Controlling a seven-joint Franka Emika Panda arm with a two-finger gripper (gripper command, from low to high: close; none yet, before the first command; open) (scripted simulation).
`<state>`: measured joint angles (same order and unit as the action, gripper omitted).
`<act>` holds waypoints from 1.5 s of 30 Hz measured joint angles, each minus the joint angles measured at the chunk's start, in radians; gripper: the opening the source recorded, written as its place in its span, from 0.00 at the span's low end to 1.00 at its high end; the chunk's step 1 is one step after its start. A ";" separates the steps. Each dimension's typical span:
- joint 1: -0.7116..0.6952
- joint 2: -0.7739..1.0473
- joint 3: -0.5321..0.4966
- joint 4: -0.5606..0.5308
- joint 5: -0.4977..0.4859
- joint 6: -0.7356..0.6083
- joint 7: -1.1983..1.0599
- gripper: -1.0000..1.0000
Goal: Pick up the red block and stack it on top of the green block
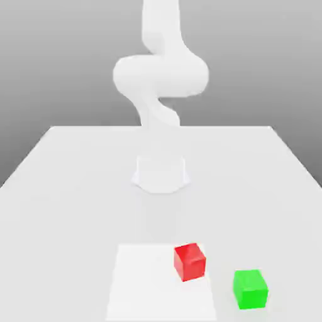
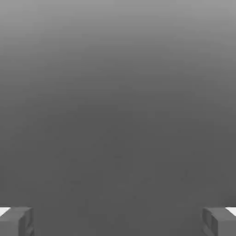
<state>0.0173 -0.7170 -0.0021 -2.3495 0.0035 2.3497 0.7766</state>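
Exterior view | red block (image 1: pixel 190 261): upright, slightly turned | green block (image 1: pixel 250 289): bright

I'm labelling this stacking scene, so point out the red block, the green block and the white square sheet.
Red block (image 1: pixel 190 263): exterior view, on its front face.
Green block (image 1: pixel 250 290): exterior view, on its front side.
White sheet (image 1: pixel 154 286): exterior view, on its bare middle.

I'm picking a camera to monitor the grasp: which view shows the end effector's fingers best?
The hand view: it shows the end effector with both fingers spread wide apart. The exterior view shows the arm, but I can't make out the fingers there.
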 joint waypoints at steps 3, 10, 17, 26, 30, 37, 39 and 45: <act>0.023 0.120 -0.001 -0.068 0.005 0.071 -0.033 0.50; 0.070 0.377 0.003 -0.217 0.013 0.224 -0.102 0.50; 0.104 0.631 0.019 -0.363 0.009 0.375 -0.162 0.50; 0.122 0.953 0.013 -0.389 -0.019 0.625 -0.166 0.00; 0.121 0.953 0.014 -0.389 -0.021 0.624 -0.165 0.00; 0.117 0.839 0.019 -0.405 -0.015 0.527 -0.169 0.00; 0.116 0.768 0.022 -0.416 -0.008 0.466 -0.174 0.00; 0.212 0.788 0.087 -0.240 -0.016 0.310 -0.367 0.00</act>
<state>0.2298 0.0710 0.0847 -2.5900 -0.0128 2.6601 0.4097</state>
